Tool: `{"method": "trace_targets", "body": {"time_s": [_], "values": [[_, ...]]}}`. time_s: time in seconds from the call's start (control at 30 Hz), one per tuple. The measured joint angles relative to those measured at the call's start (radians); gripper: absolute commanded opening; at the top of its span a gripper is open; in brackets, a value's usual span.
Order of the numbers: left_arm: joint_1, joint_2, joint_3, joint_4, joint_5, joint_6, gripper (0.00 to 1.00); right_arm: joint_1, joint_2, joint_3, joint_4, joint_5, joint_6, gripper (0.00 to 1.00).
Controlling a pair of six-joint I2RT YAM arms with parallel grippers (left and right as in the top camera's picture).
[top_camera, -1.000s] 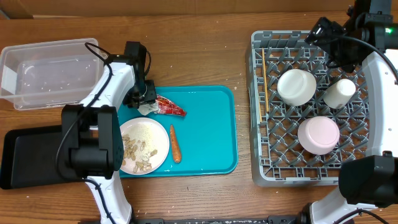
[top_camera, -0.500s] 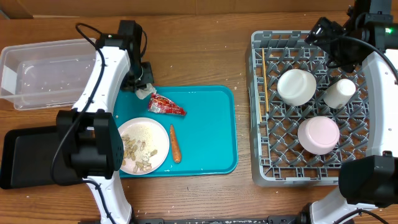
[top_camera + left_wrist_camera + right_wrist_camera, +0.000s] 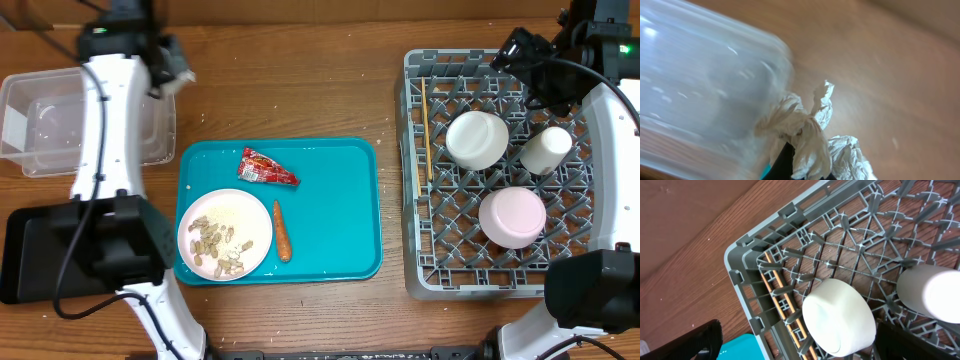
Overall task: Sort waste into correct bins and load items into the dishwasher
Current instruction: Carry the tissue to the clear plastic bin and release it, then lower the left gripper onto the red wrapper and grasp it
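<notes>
My left gripper [image 3: 172,62] is shut on the crumpled white tissue [image 3: 807,132] and holds it in the air beside the right rim of the clear plastic tub [image 3: 60,125], which also shows blurred in the left wrist view [image 3: 700,90]. The red-and-white wrapper [image 3: 267,168], the carrot [image 3: 282,230] and a white plate [image 3: 225,235] with pale food scraps lie on the teal tray [image 3: 340,210]. The grey dish rack [image 3: 500,275] holds two bowls [image 3: 477,138] [image 3: 512,216], a cup [image 3: 546,150] and chopsticks [image 3: 425,130]. My right gripper [image 3: 520,50] is open and empty above the rack's back corner.
The shallow black tray [image 3: 40,250] lies at the front left, partly under the left arm's elbow. In the right wrist view the rack's corner [image 3: 745,265], the chopsticks [image 3: 782,297], a bowl [image 3: 837,315] and the cup [image 3: 932,292] show below the fingers.
My left gripper has lifted the tissue off the teal tray's back left corner and carried it back and left to the clear tub. The right arm has not moved.
</notes>
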Motion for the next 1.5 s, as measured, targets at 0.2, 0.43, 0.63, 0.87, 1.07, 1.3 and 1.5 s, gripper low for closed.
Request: {"method": "trace_targets", "body": {"time_s": [0.2, 0.43, 0.63, 0.87, 1.07, 1.3, 1.5], "values": [[0.129, 0.006, 0.000, 0.065, -0.023, -0.013, 0.86, 0.000, 0.000, 0.000, 0.000, 0.000, 0.000, 1.00], [0.183, 0.032, 0.000, 0.030, -0.023, -0.019, 1.00, 0.000, 0.000, 0.000, 0.000, 0.000, 0.000, 1.00], [0.175, 0.031, 0.002, -0.048, 0.170, -0.019, 1.00, 0.000, 0.000, 0.000, 0.000, 0.000, 0.000, 1.00], [0.035, 0.030, -0.010, -0.210, 0.485, -0.019, 1.00, 0.000, 0.000, 0.000, 0.000, 0.000, 0.000, 1.00], [-0.200, 0.027, -0.110, -0.216, 0.447, -0.069, 1.00, 0.000, 0.000, 0.000, 0.001, 0.000, 0.000, 1.00], [-0.337, 0.025, -0.280, -0.135, 0.426, -0.275, 1.00, 0.000, 0.000, 0.000, 0.000, 0.001, 0.000, 1.00], [-0.373, 0.023, -0.372, -0.043, 0.401, -0.416, 0.99, 0.000, 0.000, 0.000, 0.001, 0.000, 0.000, 1.00]]}}
